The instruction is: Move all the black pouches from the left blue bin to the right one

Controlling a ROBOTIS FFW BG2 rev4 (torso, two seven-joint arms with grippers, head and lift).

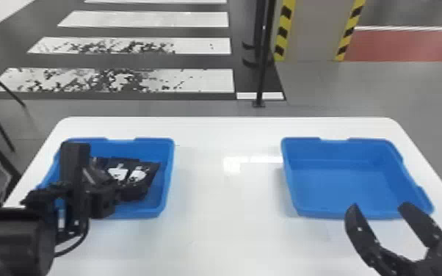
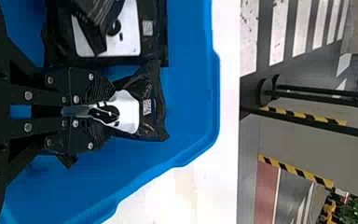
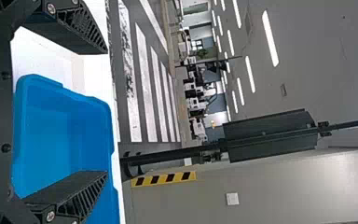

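Observation:
In the head view my left gripper [image 1: 118,191] is low inside the left blue bin [image 1: 169,176], holding a black pouch [image 1: 136,191]. The left wrist view has the left gripper [image 2: 106,111] shut on this pouch [image 2: 154,122], its white label between the fingers. Beside it in the same bin [image 2: 186,93] lie other black pouches [image 2: 154,46] with white labels, partly overlapping. My right gripper [image 1: 378,209] stands open at the near edge of the right blue bin [image 1: 341,183], which holds nothing. In the right wrist view, the right gripper [image 3: 106,112] has the right bin [image 3: 46,135] between and beyond its spread fingers.
Both bins stand on a white table [image 1: 227,205], with a wide gap between them. The bins' raised walls border the pouches and the left gripper. A black pole [image 1: 264,66] stands on the floor behind the table.

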